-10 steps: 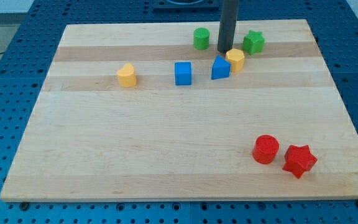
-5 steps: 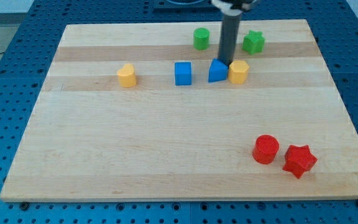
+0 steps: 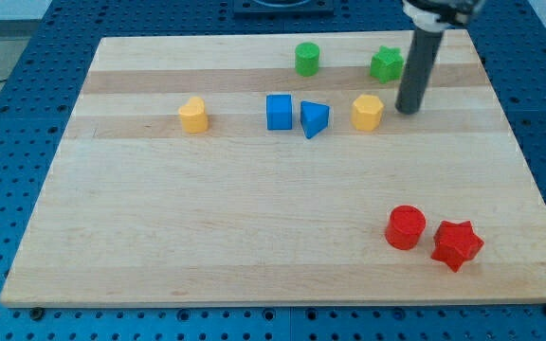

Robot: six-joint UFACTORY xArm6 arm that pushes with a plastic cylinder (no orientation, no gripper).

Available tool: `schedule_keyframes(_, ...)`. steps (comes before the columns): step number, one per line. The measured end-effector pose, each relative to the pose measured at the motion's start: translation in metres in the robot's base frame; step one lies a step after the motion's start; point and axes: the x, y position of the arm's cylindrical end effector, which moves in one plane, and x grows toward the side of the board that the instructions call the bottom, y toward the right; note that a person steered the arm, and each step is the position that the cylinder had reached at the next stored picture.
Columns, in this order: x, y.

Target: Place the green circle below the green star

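The tip is seen below the green star, right of a yellow hexagon, on the wooden worktop; the green circle sits apart. No fingers are fitted.

My tip rests low on the tabletop near the view's upper right, the dark rod rising almost upright, leaning slightly right.

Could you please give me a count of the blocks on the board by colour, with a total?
Green: 2, the green circle and the green star.
Blue: 2, the blue cube and the blue triangle.
Yellow: 2, the yellow block at the view's left and the yellow hexagon.
Red: 2, the red circle and the red star.
Total: 8.
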Motion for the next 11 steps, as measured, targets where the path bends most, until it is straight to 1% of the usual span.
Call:
schedule_keyframes(1, 0.007, -0.109)
schedule_keyframes(2, 0.005, -0.078)
schedule_keyframes(3, -0.012, -0.035)
schedule_keyframes(4, -0.08, -0.067)
schedule_keyframes(5, -0.103, -0.113)
schedule_keyframes(6, -0.085, -0.157)
schedule_keyframes(7, -0.107, -0.202)
schedule_keyframes(8, -0.139, -0.202)
schedule_keyframes(9, -0.152, -0.175)
schedule_keyframes(10, -0.143, -0.104)
schedule_keyframes(11, -0.124, -0.068)
